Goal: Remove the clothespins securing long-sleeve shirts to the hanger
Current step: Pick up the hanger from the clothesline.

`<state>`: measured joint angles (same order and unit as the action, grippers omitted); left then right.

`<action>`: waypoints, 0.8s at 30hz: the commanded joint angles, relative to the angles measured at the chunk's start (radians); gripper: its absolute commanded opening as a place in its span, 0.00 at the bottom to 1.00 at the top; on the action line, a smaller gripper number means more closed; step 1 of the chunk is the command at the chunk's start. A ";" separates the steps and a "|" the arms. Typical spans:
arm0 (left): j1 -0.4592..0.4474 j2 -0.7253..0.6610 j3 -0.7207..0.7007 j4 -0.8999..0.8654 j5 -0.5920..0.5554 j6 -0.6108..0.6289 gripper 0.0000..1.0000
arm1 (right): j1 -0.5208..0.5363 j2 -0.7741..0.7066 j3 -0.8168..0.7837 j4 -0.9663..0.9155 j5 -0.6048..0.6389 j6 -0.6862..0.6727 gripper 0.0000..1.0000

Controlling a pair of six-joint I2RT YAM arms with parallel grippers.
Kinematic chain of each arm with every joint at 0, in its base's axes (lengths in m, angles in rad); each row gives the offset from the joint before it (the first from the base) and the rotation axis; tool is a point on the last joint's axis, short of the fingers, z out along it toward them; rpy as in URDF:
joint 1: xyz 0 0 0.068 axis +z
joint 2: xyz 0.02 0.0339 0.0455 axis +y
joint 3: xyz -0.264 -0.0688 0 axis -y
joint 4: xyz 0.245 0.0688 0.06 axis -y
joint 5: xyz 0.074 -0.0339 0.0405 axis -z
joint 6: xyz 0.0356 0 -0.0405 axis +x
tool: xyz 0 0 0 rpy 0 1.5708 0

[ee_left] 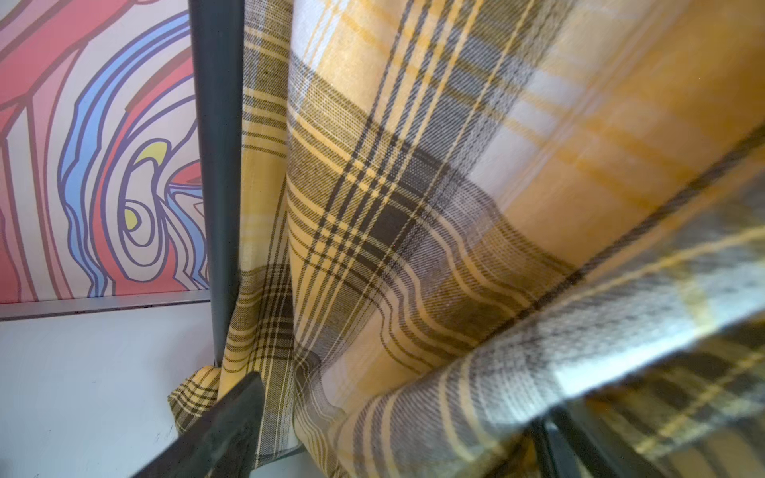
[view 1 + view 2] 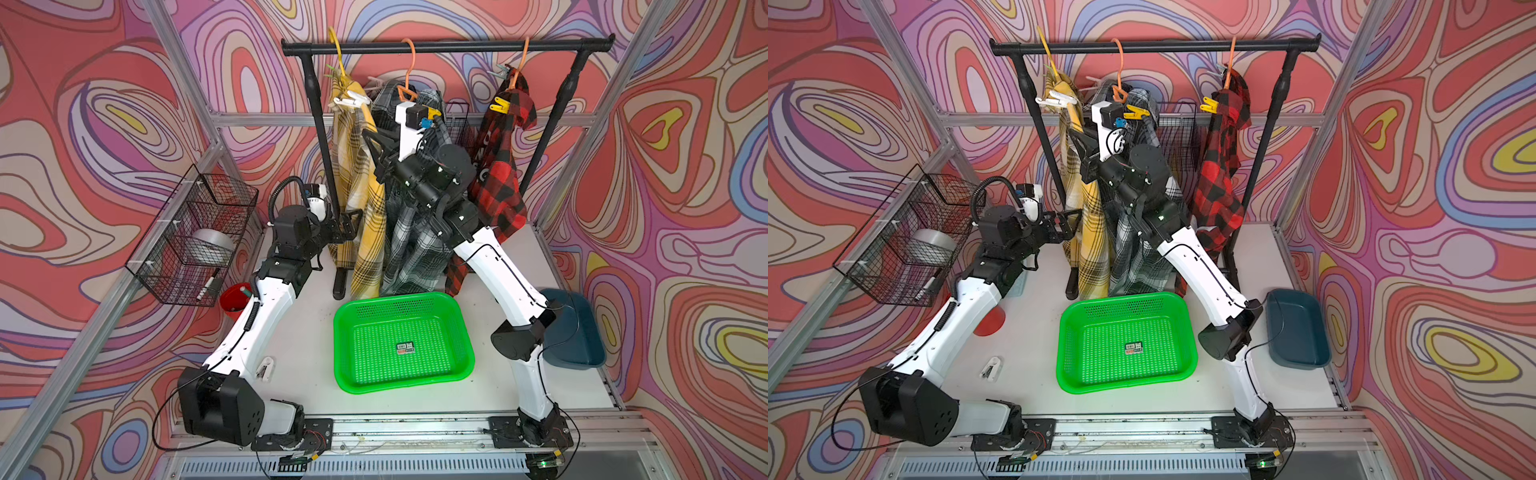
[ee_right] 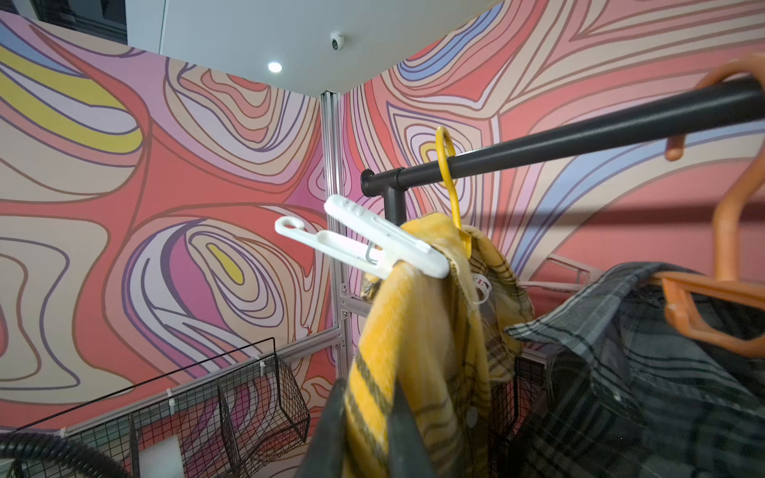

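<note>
Nearest the lens, at 7 o'clock in both top views: black shoulder housing (image 2: pixel 220 409) of the L arm (image 2: pixel 257 320). Task items come first, then outward.

Clothespins: the white clothespin (image 3: pixel 364 244) bites the shoulder of the yellow-black shirt (image 3: pixel 414 331) by its yellow hanger (image 3: pixel 449 186), approx. 11 o'clock over the table. A yellow clothespin (image 2: pixel 1138 112) sits on the grey plaid shirt (image 2: pixel 411 249) at 12 o'clock. A second yellow clothespin (image 2: pixel 500 104) is on the red-black shirt (image 2: pixel 498 178) at 1 o'clock, w/ a pale teal clothespin (image 2: pixel 500 72) higher up by the collar. One loose white clothespin (image 2: pixel 265 368) lies on the tabletop (image 2: pixel 316 353) at 7 o'clock.

Grippers: the R gripper (image 3: pixel 368 389) is raised to the yellow-black shirt, fingers pressed together on a fold of its cloth below the white clothespin (apart from the pin itself). The L gripper (image 1: pixel 401 397) is low, at 9 o'clock, jaws wide apart w/ the shirt's lower cloth between them; contact cannot be told.

Surroundings: all three shirts hang from the black rack rail (image 2: pixel 457 45). The green basket (image 2: pixel 468 353), w/ a label (image 2: pixel 405 348) on its floor, stands at 6 o'clock. The blue bin (image 2: pixel 1296 328) is at 4 o'clock, and the wire basket (image 2: pixel 195 237) hangs on the frame at 9 o'clock.
</note>
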<state>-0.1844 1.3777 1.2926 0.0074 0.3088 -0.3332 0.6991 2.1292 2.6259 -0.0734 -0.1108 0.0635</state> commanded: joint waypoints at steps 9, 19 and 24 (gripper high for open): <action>0.017 -0.025 0.000 0.006 -0.004 0.006 0.93 | -0.006 -0.101 0.027 0.143 -0.030 -0.036 0.00; 0.027 -0.019 0.008 0.020 0.003 -0.012 0.93 | -0.006 -0.145 -0.025 0.155 -0.039 -0.042 0.00; 0.034 -0.017 0.016 0.024 0.007 -0.018 0.93 | -0.006 -0.213 -0.133 0.165 -0.046 -0.025 0.00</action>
<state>-0.1604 1.3777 1.2930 0.0097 0.3099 -0.3435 0.6991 1.9942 2.5271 -0.0177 -0.1444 0.0494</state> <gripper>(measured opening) 0.932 0.145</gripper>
